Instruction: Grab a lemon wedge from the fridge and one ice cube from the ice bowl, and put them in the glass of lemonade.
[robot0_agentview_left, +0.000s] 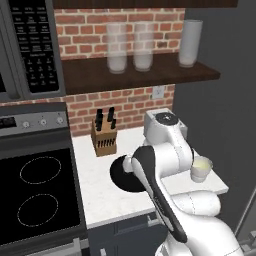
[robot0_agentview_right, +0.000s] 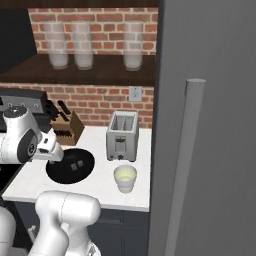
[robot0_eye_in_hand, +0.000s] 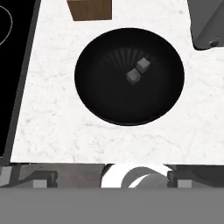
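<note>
The ice bowl (robot0_eye_in_hand: 100, 100), a wide black dish, lies on the white counter with two grey ice cubes (robot0_eye_in_hand: 138, 71) near its middle; it is also seen at ice bowl (robot0_agentview_left: 120, 179) and ice bowl (robot0_agentview_right: 62, 172). My gripper (robot0_eye_in_hand: 113, 179) hangs open high above the bowl's near rim, nothing between its fingers. The glass of lemonade (robot0_agentview_left: 201, 169) (robot0_agentview_right: 125, 178) stands near the counter's front right, in front of the toaster. The fridge (robot0_agentview_right: 210, 100) is shut, its long handle (robot0_agentview_right: 187, 165) facing me. The lemon wedge is hidden.
A silver toaster (robot0_agentview_right: 122, 136) (robot0_eye_in_hand: 208, 26) stands behind the glass. A wooden knife block (robot0_agentview_left: 104, 137) (robot0_agentview_right: 67, 129) (robot0_eye_in_hand: 89, 8) sits at the back by the brick wall. The black stove top (robot0_agentview_left: 37, 195) lies left of the counter. Tall clear glasses (robot0_agentview_left: 130, 47) line the shelf above.
</note>
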